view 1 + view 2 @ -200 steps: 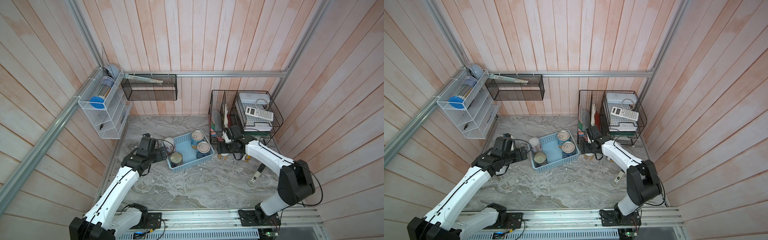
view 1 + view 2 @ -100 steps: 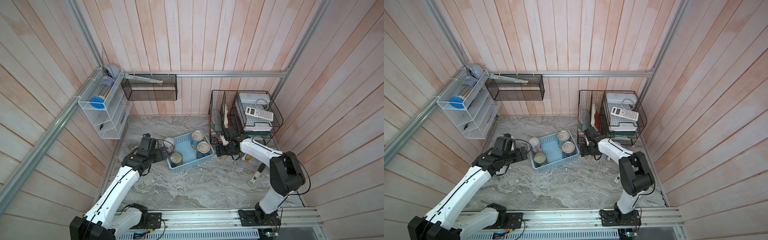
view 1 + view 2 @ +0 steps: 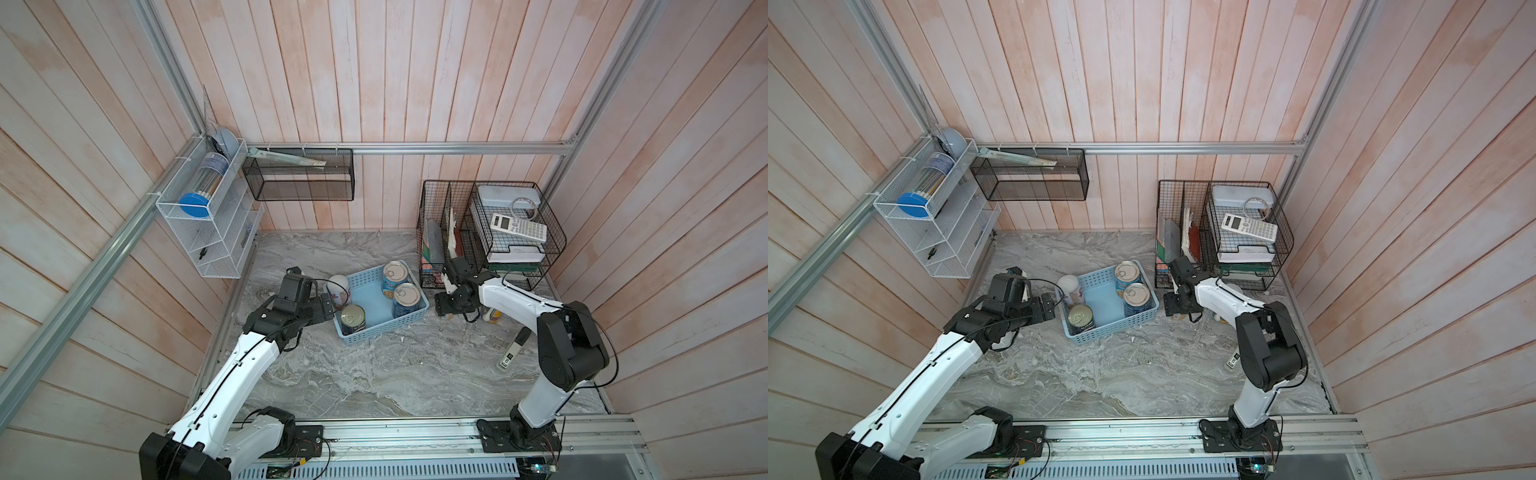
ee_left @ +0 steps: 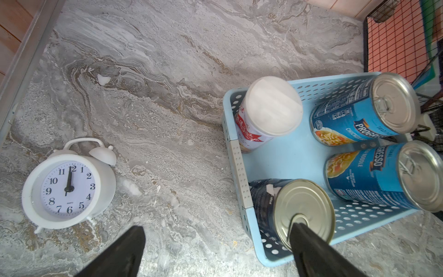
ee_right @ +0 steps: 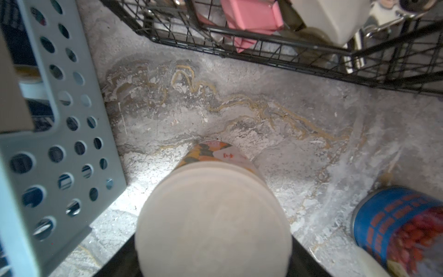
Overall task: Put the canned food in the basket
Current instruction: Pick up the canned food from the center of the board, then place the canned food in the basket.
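While basket point(image 3: 386, 328) holds 4 cans point(image 3: 406, 294), R fingers point(image 5: 309, 263) flank 5th can point(image 5: 213, 215).

Plastic, tin and veined stone
We see a matt light-blue plastic basket point(image 4: 282, 163); the blue-labelled can point(image 4: 354, 120) has a glossy printed label and a shiny metal lid, the white-lidded can point(image 4: 268, 112) a matt plastic one. The bench point(image 4: 167, 96) looks like rough, grey veined marble.

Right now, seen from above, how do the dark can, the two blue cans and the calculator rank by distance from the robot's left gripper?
From the left gripper, in a top view:
1. dark can, in the basket corner beside the gripper.
2. front blue can and back blue can, basket's opposite side; too close to call.
3. calculator, in the black wire rack, far right.
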`<state>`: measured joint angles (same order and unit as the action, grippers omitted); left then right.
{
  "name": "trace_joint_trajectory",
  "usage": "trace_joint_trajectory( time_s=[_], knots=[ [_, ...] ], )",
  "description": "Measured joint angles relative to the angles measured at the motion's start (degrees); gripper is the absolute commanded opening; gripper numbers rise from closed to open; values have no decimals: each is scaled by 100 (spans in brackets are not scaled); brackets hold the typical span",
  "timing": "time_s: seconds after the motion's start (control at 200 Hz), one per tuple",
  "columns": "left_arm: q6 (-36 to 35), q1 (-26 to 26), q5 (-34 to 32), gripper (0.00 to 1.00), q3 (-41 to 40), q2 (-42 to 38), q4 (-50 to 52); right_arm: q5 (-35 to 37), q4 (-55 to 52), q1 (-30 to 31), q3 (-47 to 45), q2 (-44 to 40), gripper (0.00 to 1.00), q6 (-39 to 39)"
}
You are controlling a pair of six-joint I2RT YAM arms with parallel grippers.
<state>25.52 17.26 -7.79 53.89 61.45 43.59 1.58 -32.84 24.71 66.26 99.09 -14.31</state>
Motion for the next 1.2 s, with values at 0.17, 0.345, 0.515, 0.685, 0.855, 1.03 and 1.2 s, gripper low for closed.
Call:
trace_joint_trajectory(
  time_s=[0.17, 0.345, 0.515, 0.685, 0.855, 1.03, 1.2],
  knots=[
    [-2, 0, 2, 100, -55, 0, -15, 52, -190, 2, -35, -199, 59, 48],
    [-2, 0, 2, 100, -55, 0, -61, 203, -595, 153, -31, -835, 58, 44],
    [-2, 0, 4, 100, -57, 0, -105, 398, -1403, 682, 619, -1390, 57, -57],
    [-4, 0, 4, 100, -68, 20, -125, 562, -1460, 1517, 1425, -1766, 57, -144],
    [-4, 0, 4, 100, -136, 20, -142, 245, -1388, 2024, 2249, -1281, 57, -175],
    [-4, 0, 4, 100, -142, 20, -149, -22, -1344, 2332, 3733, 190, 58, 4],
    [-7, 0, 2, 100, -142, 20, -162, -210, -1552, 2461, 5145, 1598, 58, 245]
  ],
)
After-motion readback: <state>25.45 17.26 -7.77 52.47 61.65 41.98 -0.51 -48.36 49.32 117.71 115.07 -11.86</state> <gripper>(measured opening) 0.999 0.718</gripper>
